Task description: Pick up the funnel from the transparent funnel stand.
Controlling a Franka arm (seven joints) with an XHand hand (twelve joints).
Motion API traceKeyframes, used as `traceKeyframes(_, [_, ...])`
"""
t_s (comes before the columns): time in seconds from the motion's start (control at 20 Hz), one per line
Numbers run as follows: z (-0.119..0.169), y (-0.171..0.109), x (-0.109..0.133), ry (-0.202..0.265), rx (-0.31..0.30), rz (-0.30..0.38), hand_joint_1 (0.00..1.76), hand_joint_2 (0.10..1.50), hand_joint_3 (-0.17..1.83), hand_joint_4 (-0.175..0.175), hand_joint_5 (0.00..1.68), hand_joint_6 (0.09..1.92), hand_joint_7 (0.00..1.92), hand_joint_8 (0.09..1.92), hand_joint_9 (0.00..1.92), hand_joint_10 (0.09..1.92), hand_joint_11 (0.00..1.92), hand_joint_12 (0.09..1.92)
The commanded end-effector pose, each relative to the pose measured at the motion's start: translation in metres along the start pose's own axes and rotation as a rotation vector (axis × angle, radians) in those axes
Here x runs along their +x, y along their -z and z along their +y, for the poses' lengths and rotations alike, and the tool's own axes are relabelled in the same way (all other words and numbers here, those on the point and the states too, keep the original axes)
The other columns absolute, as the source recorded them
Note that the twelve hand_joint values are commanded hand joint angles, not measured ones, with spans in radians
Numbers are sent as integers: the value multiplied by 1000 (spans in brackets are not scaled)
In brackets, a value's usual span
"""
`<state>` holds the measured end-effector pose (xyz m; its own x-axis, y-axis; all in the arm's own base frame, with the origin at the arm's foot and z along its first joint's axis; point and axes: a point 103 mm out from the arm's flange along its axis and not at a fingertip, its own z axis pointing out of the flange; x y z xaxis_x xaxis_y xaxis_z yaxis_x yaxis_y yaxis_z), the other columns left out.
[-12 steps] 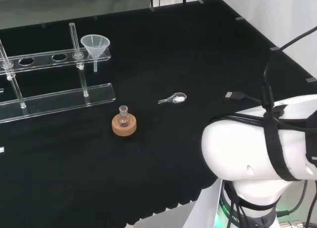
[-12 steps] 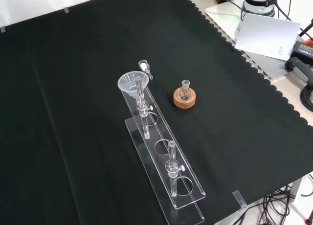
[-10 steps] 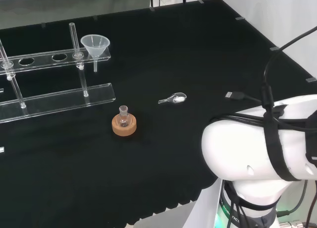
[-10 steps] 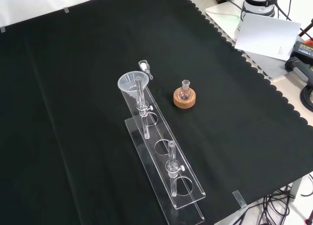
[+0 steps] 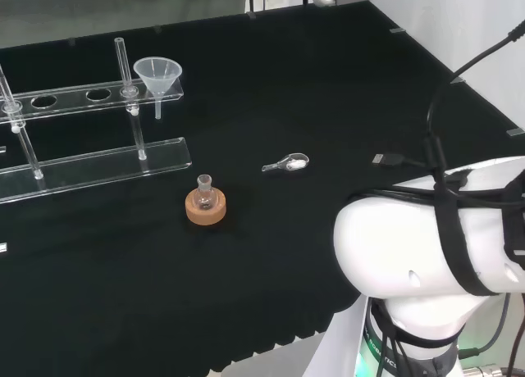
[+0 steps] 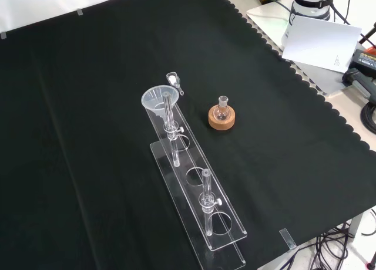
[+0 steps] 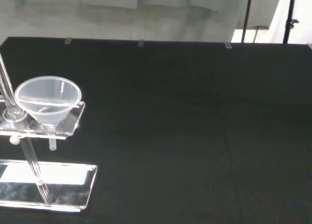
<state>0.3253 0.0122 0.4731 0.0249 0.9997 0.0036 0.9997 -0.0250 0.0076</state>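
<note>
Black cloth covers bench | funnel in clear stand | hand state: cannot tell

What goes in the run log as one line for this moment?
stage: approach | funnel: seated in end hole of funnel stand, untouched | flask: upright on cork ring | scoop: on cloth

White arm links at right.

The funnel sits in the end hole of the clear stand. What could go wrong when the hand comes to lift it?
1. The funnel stands close beside an upright rod; fingers may knock it.
2. Its stem passes through the stand; a slanted lift could catch and tip the stand.
3. The small flask stands nearby.
</note>
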Motion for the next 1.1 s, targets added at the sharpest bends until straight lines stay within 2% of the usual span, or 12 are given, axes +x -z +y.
traceKeyframes(0.05, [35,1,11,109,51,33,395,575,76,27,0,87,0,87,0,87,0,87])
traceKeyframes(0.4, [73,-10,47,186,123,22,475,589,68,23,0,87,0,87,0,87,3,87])
traceKeyframes(0.5, [83,-15,56,206,143,5,480,590,66,22,0,87,0,87,0,87,6,87])
traceKeyframes(0.55, [89,-18,59,209,153,-24,483,590,65,22,0,87,0,87,0,87,9,87])
traceKeyframes(0.75, [105,-31,61,239,215,-95,508,602,66,22,0,87,0,87,0,87,13,87])
traceKeyframes(0.9, [113,-37,62,267,242,-78,525,605,62,16,0,87,0,87,0,87,24,87])
traceKeyframes(0.95, [115,-38,61,274,245,-66,530,622,29,6,0,87,10,87,0,87,17,150])
traceKeyframes(1.05, [119,-41,61,278,264,-42,552,637,-11,-14,0,87,104,87,13,87,4,621])
traceKeyframes(1.1, [121,-42,61,283,273,-38,568,638,-17,-23,0,87,169,114,77,87,2,875])
